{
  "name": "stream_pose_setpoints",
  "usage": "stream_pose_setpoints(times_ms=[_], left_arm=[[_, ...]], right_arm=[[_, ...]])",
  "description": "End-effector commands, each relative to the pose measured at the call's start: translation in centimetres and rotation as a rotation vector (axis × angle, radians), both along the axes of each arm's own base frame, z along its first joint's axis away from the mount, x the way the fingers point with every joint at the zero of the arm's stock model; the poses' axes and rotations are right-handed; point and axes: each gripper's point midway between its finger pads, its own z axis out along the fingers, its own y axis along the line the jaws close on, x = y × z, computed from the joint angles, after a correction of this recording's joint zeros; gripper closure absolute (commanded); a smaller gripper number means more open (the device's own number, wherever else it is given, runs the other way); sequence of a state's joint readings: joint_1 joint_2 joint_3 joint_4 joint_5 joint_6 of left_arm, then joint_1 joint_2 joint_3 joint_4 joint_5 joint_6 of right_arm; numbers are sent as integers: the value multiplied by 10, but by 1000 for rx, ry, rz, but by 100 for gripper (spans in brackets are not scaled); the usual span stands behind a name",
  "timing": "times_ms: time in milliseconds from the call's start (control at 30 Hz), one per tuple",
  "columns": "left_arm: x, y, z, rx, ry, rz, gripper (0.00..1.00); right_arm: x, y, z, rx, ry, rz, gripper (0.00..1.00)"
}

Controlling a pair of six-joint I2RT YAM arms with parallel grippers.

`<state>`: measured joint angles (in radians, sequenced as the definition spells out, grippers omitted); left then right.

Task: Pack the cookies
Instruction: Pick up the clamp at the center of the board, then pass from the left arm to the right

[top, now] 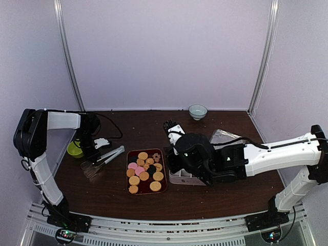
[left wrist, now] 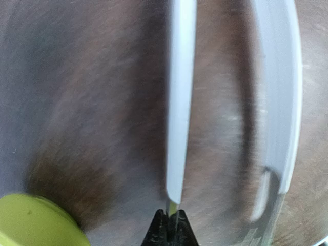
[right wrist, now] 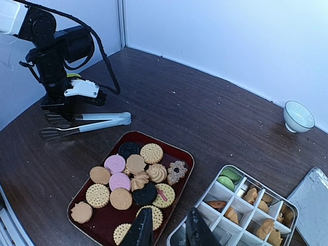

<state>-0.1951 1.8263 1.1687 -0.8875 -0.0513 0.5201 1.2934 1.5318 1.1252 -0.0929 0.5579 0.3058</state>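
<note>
The cookies (right wrist: 136, 179) lie on a dark red tray (right wrist: 183, 154): round golden ones, two pink, two dark brown, one flower-shaped. They also show in the top view (top: 145, 169). A divided metal tin (right wrist: 241, 197) to the tray's right holds green and golden pieces. My right gripper (right wrist: 168, 230) is open and empty, hovering over the gap between tray and tin. My left gripper (left wrist: 169, 225) is shut on one arm of the metal tongs (left wrist: 179, 102), which lie on the table left of the tray (top: 109, 155).
A lime-green cup (top: 75, 149) sits by the left gripper. A small pale bowl (top: 198, 111) stands at the back wall. The tin's lid (top: 224, 136) lies behind the right arm. White walls close in on three sides.
</note>
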Motion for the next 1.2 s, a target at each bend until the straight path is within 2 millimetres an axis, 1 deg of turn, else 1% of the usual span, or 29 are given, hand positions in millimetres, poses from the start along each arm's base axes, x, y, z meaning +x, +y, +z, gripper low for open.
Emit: stream_pose_setpoints(times_ms=[0, 167, 233, 300, 333, 400, 467, 500, 533, 567, 600, 667, 767, 867, 967, 1067, 1167], left_arm=[[-11, -16, 3, -92, 42, -22, 100], [-25, -29, 5, -176, 106, -17, 100], [-26, -35, 12, -206, 113, -15, 100], [-24, -43, 27, -255, 107, -13, 100], [-22, -50, 38, -295, 102, -10, 100], [-14, -66, 71, -390, 68, -12, 100], [-12, -85, 106, -507, 56, -20, 100], [-15, -96, 123, -568, 58, -33, 100], [-17, -110, 143, -644, 58, -57, 100], [-21, -120, 157, -689, 56, -81, 100], [-26, -129, 170, -722, 50, -117, 100], [-42, -152, 197, -812, 54, -196, 100], [-63, -176, 223, -901, 66, -295, 100], [-81, -193, 239, -981, 98, -359, 100], [-100, -205, 248, -1036, 140, -425, 100], [-115, -212, 258, -1085, 169, -481, 100], [-122, -215, 266, -1126, 178, -507, 100]], right_arm=[[-2, -2, 7, 42, 1, -10, 75], [-2, -2, 12, 70, 3, -13, 64], [-2, -2, 16, 87, 2, -9, 59], [-3, -1, 23, 120, 6, 8, 49], [-4, 1, 27, 144, 13, 27, 41], [-5, 8, 34, 205, 55, 89, 25], [-7, 15, 46, 297, 107, 156, 17], [-10, 18, 53, 345, 119, 195, 14], [-12, 19, 67, 407, 116, 231, 12], [-13, 20, 76, 456, 121, 261, 10], [-14, 21, 84, 499, 130, 296, 8], [-16, 25, 99, 565, 147, 359, 5], [-17, 35, 107, 604, 174, 442, 2], [-22, 48, 111, 640, 213, 536, 1], [-25, 60, 112, 660, 239, 602, 0], [-32, 70, 118, 728, 282, 697, 2], [-34, 74, 125, 783, 303, 750, 5]])
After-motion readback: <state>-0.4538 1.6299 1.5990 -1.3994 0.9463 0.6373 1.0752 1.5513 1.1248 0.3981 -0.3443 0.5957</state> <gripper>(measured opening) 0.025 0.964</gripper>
